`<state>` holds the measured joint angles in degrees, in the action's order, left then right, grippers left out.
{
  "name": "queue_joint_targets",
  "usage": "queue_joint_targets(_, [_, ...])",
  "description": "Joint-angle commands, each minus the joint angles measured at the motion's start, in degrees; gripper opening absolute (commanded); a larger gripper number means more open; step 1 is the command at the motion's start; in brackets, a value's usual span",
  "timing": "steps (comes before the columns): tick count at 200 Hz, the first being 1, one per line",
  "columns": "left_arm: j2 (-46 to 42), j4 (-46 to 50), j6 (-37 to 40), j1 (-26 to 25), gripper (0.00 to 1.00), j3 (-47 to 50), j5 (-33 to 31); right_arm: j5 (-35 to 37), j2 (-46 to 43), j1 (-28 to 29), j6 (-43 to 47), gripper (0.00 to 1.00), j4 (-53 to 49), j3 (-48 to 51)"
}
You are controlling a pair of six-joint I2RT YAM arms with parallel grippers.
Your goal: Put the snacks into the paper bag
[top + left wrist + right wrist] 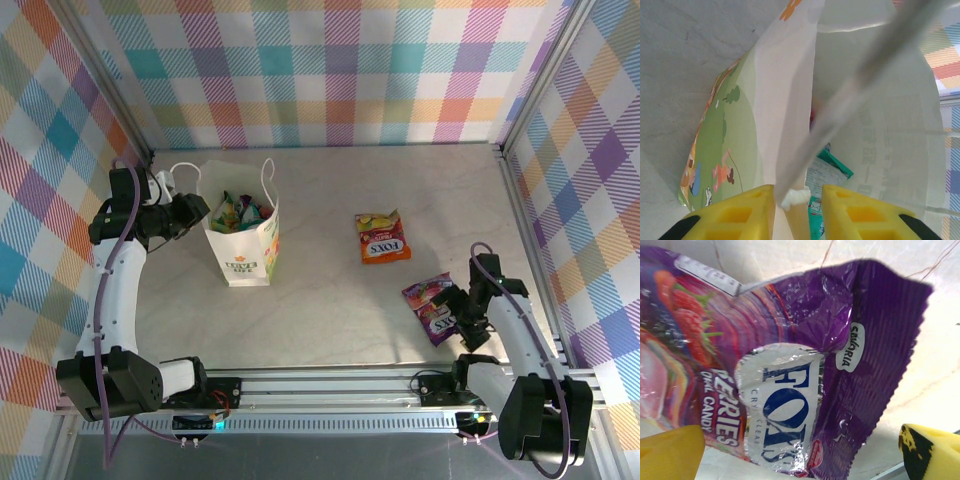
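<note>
Table (pixel 330 200) with one paper bag (pixel 243 255), two arms and loose snack packets, seen from above, with wrist close-ups.

**Paper bag.** It stands upright and open-mouthed on the left half of the table, with the printed side facing the near edge. Several bright packets (pixel 240 212) already lie inside; their exact number cannot be read.

**Left arm** (pixel 115 270). It reaches in from the left to the bag's left rim. In the wrist view the yellow fingers (pixel 740 212) stand narrowly apart, with the paper wall and a cord handle (pixel 860 70) passing between them. Whether the left jaws actually pinch the paper cannot be told.

**Right arm** (pixel 520 340). It is low at the near right. The right jaws are spread wide, astride the purple packet (pixel 432 305), and have hold of nothing.

**Packets on the table.** There are two. The purple packet lies flat at the near right, directly under the right jaws. The orange packet (pixel 383 238) lies farther back toward the middle, well apart from the bag and touched by nothing.

**Progress, as judged.** The task is partly done: some snacks are bagged and two are left. The purple packet appears to be the next one to be lifted, and the orange one would follow.
</note>
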<state>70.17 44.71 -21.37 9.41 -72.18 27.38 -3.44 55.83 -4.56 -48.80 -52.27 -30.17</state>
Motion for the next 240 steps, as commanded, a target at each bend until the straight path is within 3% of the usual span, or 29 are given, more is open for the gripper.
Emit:
queue_joint_targets(1, [0.2, -0.5, 0.7, -0.4, 0.3, -1.6, -0.2, -2.2, -0.2, -0.3, 0.1, 0.99, 3.0, 1.4])
queue_joint_targets(143, [0.2, -0.5, 0.2, -1.1, 0.31, -2.0, -0.7, -12.4, 4.2, -0.4, 0.3, 0.97, 17.9, 6.1])
queue_joint_targets(240, [0.2, -0.6, 0.2, -1.3, 0.31, -1.8, -1.0, -11.6, 5.6, -0.4, 3.9, 0.57, 17.4, 4.6])
